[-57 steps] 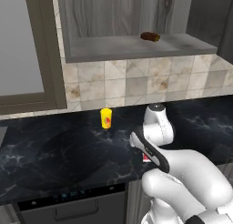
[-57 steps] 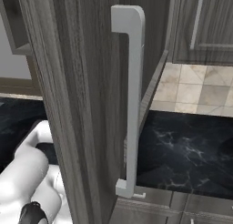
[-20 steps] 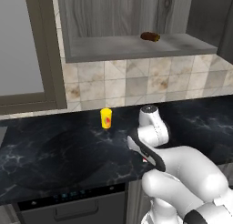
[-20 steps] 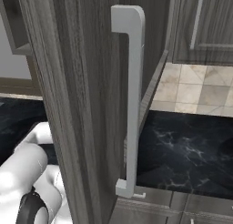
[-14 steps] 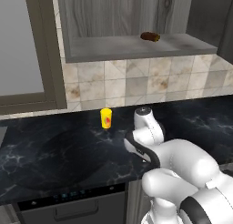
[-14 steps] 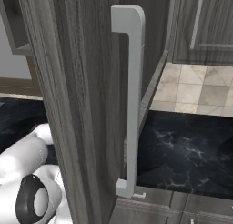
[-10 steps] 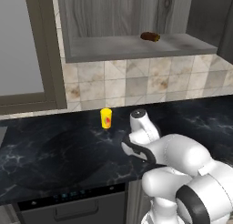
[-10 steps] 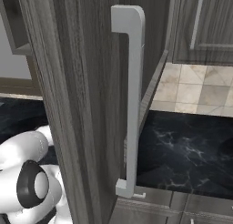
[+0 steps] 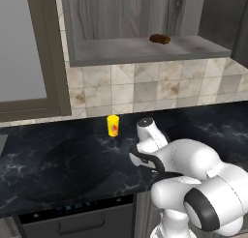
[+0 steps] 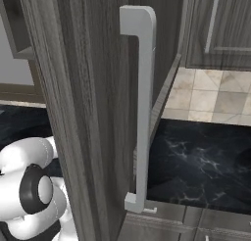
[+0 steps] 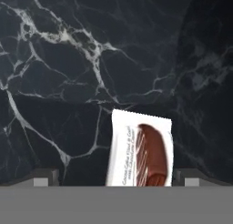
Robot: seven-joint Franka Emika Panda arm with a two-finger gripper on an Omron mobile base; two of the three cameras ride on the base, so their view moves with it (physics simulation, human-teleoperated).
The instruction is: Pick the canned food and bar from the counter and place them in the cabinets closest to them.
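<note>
In the hand view the bar (image 11: pixel 141 150) lies flat on the black marble counter (image 11: pixel 68 82). It has a white wrapper with a brown bar printed on it. My gripper (image 11: pixel 116 177) is open and points down at it, one fingertip (image 11: pixel 45 176) on each side of the bar's near end. Whether the tips touch it, I cannot tell. The left base view has my arm (image 9: pixel 193 164) bent low over the counter, under an open wall cabinet (image 9: pixel 145 51). The canned food is in view.
The canned food, a yellow cup-like container with a red mark (image 9: pixel 113 125), stands near the tiled backsplash. A small brown item (image 9: pixel 160 38) rests on the cabinet shelf. An open cabinet door with a long pale handle (image 10: pixel 142 112) stands close in the right base view.
My arm has swung left and lower over the counter, its wrist now nearer the yellow container. The jaws stayed open. Nothing on the counter or shelf moved.
</note>
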